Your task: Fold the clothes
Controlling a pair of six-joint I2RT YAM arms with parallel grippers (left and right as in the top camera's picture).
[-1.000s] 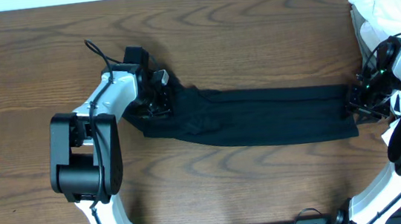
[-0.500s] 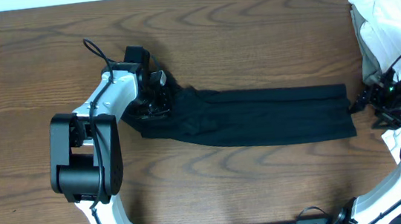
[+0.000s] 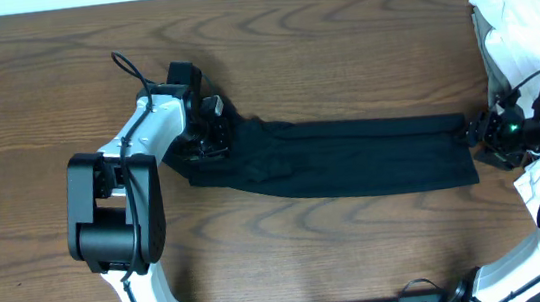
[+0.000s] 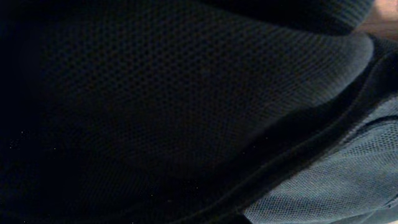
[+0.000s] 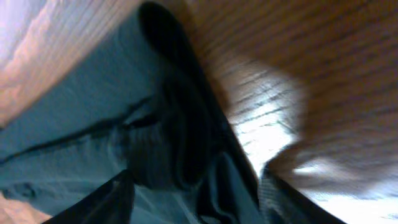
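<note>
Overhead view, from the left: the left gripper (image 3: 209, 127) sits low at the left end of the black T-shirt (image 3: 351, 158), where the cloth is bunched into a small heap against it. Its jaws are pressed together. I judge that they pinch this end of the shirt, because the left wrist view is filled completely by dark mesh fabric (image 4: 155, 106) very close to the lens; the fingers themselves do not show there. This grip seems to serve as an anchor, so that the shirt can be drawn straight from the other side.

The shirt lies across the middle of the wooden table (image 3: 338, 33) as one long narrow band, flat and rather smooth toward the right. From this shape I think it is already folded lengthwise, and the fold end to end is not yet done.

At the right end of the band is the right gripper (image 3: 478, 135), just at the short edge of the cloth. In the right wrist view, which is blurred, its two fingers (image 5: 109, 199) stand apart at the bottom, with a thick rolled edge of the shirt (image 5: 168, 143) between and ahead of them. They appear spread, not closed upon the cloth; probably the gripper is placed there to take this edge.

Farther right, at the far corner, a pile of white garments (image 3: 521, 4) lies apart from the shirt.
</note>
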